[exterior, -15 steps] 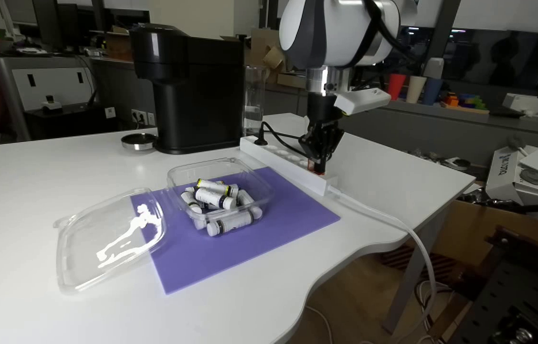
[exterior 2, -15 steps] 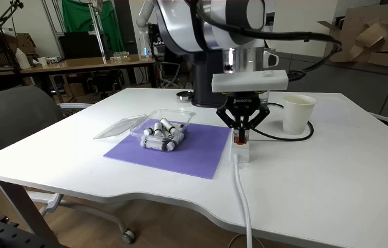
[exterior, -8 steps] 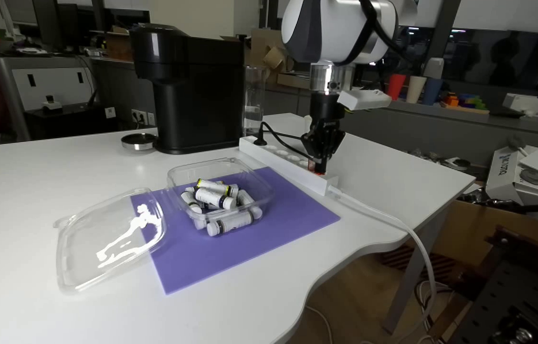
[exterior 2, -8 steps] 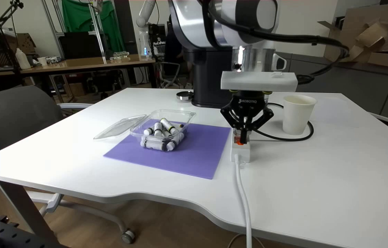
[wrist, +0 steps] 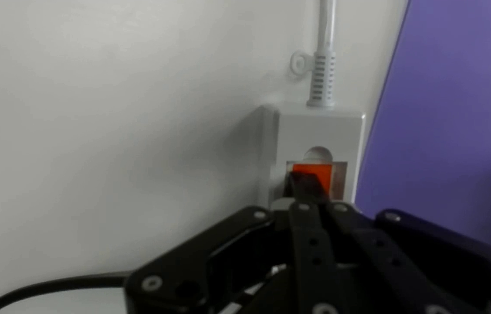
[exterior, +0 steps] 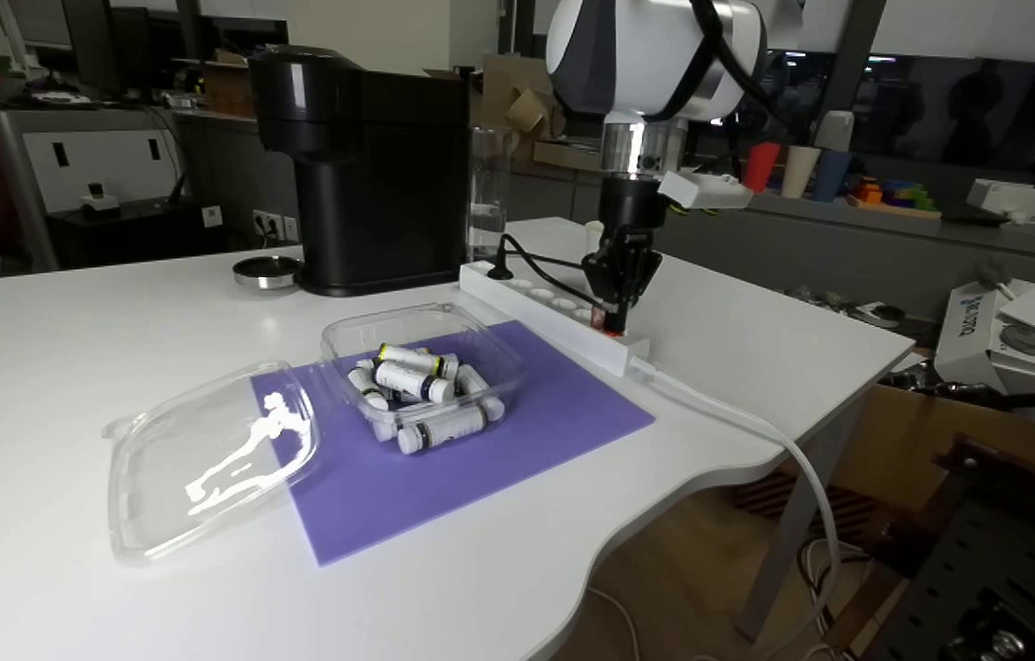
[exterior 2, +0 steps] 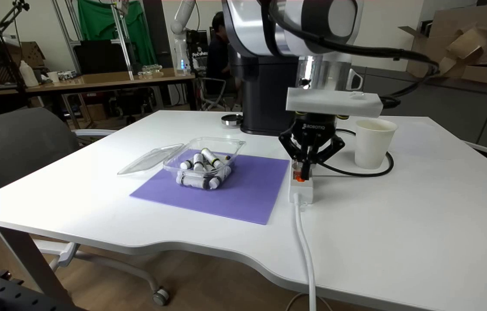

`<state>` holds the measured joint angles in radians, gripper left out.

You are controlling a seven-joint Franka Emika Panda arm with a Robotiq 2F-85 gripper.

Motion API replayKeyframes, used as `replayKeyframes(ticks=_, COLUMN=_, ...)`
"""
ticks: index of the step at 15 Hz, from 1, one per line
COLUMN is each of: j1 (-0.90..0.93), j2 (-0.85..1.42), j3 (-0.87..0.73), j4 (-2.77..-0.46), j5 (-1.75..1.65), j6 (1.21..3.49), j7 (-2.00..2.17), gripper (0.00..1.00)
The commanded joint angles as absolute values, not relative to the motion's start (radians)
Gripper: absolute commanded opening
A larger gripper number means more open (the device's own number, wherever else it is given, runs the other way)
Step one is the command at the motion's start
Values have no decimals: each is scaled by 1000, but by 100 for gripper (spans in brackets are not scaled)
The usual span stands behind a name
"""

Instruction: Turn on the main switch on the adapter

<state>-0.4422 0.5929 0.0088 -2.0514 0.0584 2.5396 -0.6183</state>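
The adapter is a long white power strip [exterior: 540,317] along the table; its near end also shows in an exterior view [exterior 2: 301,194] and in the wrist view [wrist: 319,131]. The main switch [wrist: 325,174] is a bright red-orange button in a clear-sided recess at the cord end. It also shows in an exterior view [exterior 2: 299,176]. My gripper [wrist: 306,176] is shut with nothing between its fingers. Its fingertips point down at the switch, over its left part in the wrist view, and seem to touch it. The fingers leave much of the switch in view.
A white cord [exterior 2: 305,246] runs from the strip over the table edge. A black cable [exterior 2: 358,173] and a paper cup [exterior 2: 374,144] stand beside it. A purple mat [exterior: 480,487] holds a clear box [exterior: 425,367] of vials. A black coffee machine [exterior: 370,174] stands behind.
The arm and wrist have shifted a little to the right in both exterior views, and the gripper now leans slightly. The fingertips stay at the switch, and more of its orange shows.
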Motion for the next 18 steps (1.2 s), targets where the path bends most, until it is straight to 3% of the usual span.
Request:
replayKeyframes(ticks=1, j1=-418, j2=515, j3=7, j4=-2135, j5=46, j6=2594, j7=-647, gripper=0)
replayKeyframes(ticks=5, j1=-372, j2=415, j3=-4, j4=-2236, j5=5, j6=2667, j7=-675, gripper=0)
replayKeyframes(ticks=7, j1=-339, j2=357, j3=-21, j4=-2284, j5=-29, j6=2697, j7=-651, gripper=28)
replayKeyframes(ticks=18, j1=-213, j2=130, j3=-76, j4=-2377, j5=-93, j6=2606, j7=-492, gripper=99)
